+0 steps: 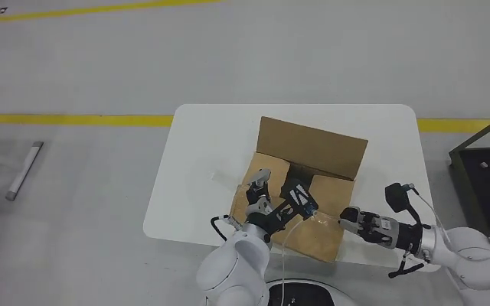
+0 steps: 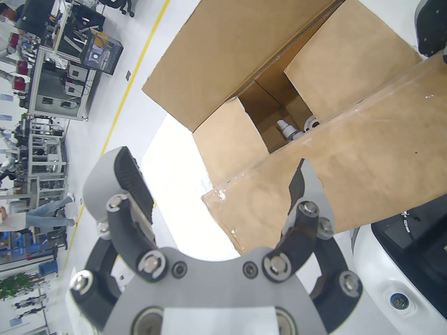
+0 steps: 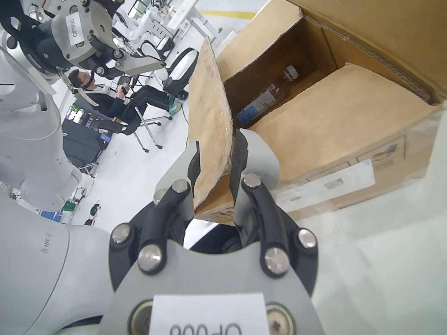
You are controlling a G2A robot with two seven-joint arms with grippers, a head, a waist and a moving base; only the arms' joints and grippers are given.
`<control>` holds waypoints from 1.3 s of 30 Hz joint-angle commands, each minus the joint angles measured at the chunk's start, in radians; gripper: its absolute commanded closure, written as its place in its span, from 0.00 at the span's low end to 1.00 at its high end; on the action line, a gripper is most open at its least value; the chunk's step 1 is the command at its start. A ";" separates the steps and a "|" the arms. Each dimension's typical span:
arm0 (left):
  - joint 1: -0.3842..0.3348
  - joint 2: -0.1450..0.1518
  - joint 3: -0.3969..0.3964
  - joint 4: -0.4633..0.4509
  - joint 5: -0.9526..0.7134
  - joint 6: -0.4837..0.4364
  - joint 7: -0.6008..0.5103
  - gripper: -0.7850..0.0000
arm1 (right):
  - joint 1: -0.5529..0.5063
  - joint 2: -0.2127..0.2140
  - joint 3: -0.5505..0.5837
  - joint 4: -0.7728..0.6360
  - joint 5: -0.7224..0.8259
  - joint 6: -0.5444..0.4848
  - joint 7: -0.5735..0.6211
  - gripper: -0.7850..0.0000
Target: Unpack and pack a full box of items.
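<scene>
A brown cardboard box [image 1: 310, 149] stands on the white table, its far flap upright and its side flaps folded inward. The near flap [image 1: 325, 233] sticks out toward me. My right gripper [image 3: 216, 162] is part open around that flap's [image 3: 209, 106] end edge, at the box's [image 3: 349, 123] right corner [image 1: 351, 219]. My left gripper [image 2: 216, 179] is open at the flap's [image 2: 331, 162] other end, one finger [image 2: 134, 179] off to the side, the other against the cardboard; in the top view it [image 1: 272, 191] hovers over the box's left side. Inside lie a labelled bottle [image 3: 265, 101] and a white pump top [image 2: 286, 128].
The box stands around the table's [image 1: 207, 153] middle; bare tabletop lies to its left and right. A grey tube [image 1: 23, 170] lies on the floor far left. A dark rack [image 1: 471, 168] stands just past the table's right edge.
</scene>
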 commanded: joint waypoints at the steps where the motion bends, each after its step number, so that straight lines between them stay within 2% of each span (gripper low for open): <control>1: 0.000 0.000 0.000 0.000 0.000 0.000 0.000 0.00 | 0.003 0.002 -0.011 0.005 -0.005 0.007 0.004 0.71; 12: 0.000 0.000 0.000 0.000 0.000 0.000 0.000 0.00 | 0.016 0.016 -0.051 0.004 -0.019 0.017 0.017 0.76; 15: 0.000 0.000 0.000 0.000 0.000 0.000 0.000 0.00 | 0.018 0.019 -0.068 -0.006 -0.025 0.021 0.016 0.84; 17: 0.000 0.000 0.000 0.000 0.000 0.000 0.000 0.00 | 0.018 0.021 -0.078 -0.012 -0.035 0.020 0.016 1.00; 23: 0.000 0.000 0.000 0.000 0.000 0.000 0.000 0.00 | 0.020 0.026 -0.074 -0.027 -0.094 0.018 -0.032 1.00; 31: 0.000 0.000 0.000 0.000 0.000 0.000 0.000 0.00 | 0.057 0.041 0.025 -0.085 -0.269 0.017 -0.100 1.00; 39: 0.000 0.000 0.000 0.000 0.000 0.000 0.000 0.00 | 0.052 0.047 0.082 -0.163 -0.487 -0.093 -0.275 1.00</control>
